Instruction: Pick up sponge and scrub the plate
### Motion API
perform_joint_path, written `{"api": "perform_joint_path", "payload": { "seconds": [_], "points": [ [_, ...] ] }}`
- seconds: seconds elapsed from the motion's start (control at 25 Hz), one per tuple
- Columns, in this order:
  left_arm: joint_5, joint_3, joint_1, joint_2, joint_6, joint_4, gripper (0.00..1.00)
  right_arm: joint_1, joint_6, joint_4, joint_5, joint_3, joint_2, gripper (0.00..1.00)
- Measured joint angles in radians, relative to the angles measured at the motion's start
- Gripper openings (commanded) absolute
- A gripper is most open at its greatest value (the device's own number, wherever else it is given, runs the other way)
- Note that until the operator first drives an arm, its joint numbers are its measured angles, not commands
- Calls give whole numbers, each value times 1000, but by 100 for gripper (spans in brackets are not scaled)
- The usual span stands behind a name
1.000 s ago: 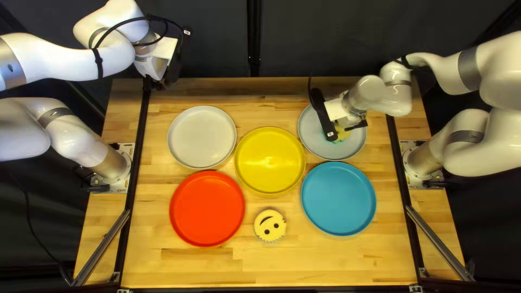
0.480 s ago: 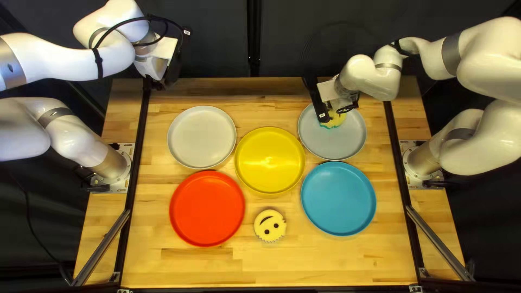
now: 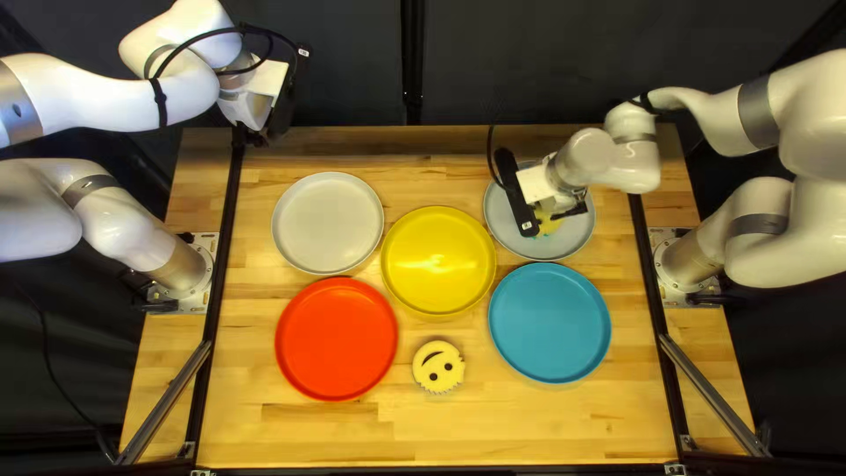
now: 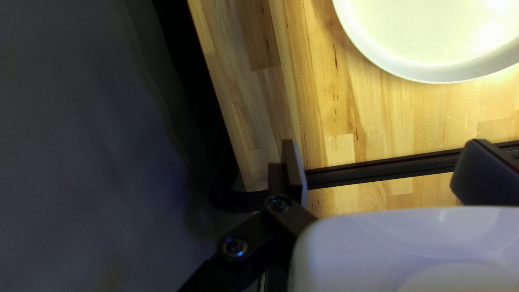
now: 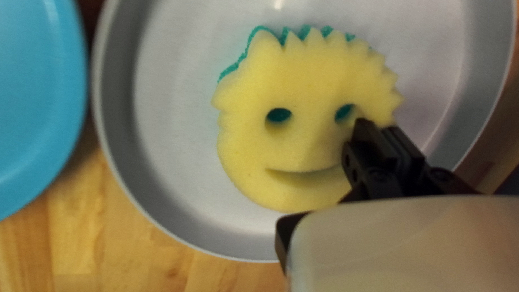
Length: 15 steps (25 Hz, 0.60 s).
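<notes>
Right wrist view puts the yellow smiley sponge (image 5: 281, 140) face up on the grey plate (image 5: 121, 140), with our right gripper (image 5: 378, 125) beside one eye hole, its jaws closed on a pinch of the foam. Our left gripper (image 4: 383, 143) is idle, jaws wide apart and holding nothing.

We judge the scrubbing to be under way, and the off-centre grip looks like the weak point: drag on the plate could swing the sponge round or tug that pinch free. Pressing too lightly may let the far side skim over the surface; pressing too hard could make the jaws scrape, or push the plate into the blue plate (image 5: 38, 108) just beside it. Too wide a stroke might catch the rim and tip it.

Much of the sponge is hidden from us in the top left view by our right arm (image 3: 634, 163). Its scouring side faces down, only a green fringe showing, so we cannot tell how firmly it meets the plate. How much foam sits between the jaws is hard to make out too. Left wrist view catches only a cut-off piece of the off-white plate (image 4: 432, 73), and no sponge
</notes>
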<state>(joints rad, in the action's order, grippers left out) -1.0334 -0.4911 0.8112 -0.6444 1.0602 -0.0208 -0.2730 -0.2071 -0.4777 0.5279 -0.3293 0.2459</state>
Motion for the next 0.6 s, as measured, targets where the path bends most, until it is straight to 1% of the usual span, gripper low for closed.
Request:
{"api": "perform_joint_path", "payload": {
  "seconds": [0.12, 0.32, 0.6],
  "points": [
    [0, 0, 0, 0, 0, 0, 100, -30, -20, -8, -16, -24, -40, 0],
    [0, 0, 0, 0, 0, 0, 100, -108, -98, 12, -37, -103, -129, 0],
    [0, 0, 0, 0, 0, 0, 100, -159, -158, 60, 18, -207, -194, 0]
  ]
}}
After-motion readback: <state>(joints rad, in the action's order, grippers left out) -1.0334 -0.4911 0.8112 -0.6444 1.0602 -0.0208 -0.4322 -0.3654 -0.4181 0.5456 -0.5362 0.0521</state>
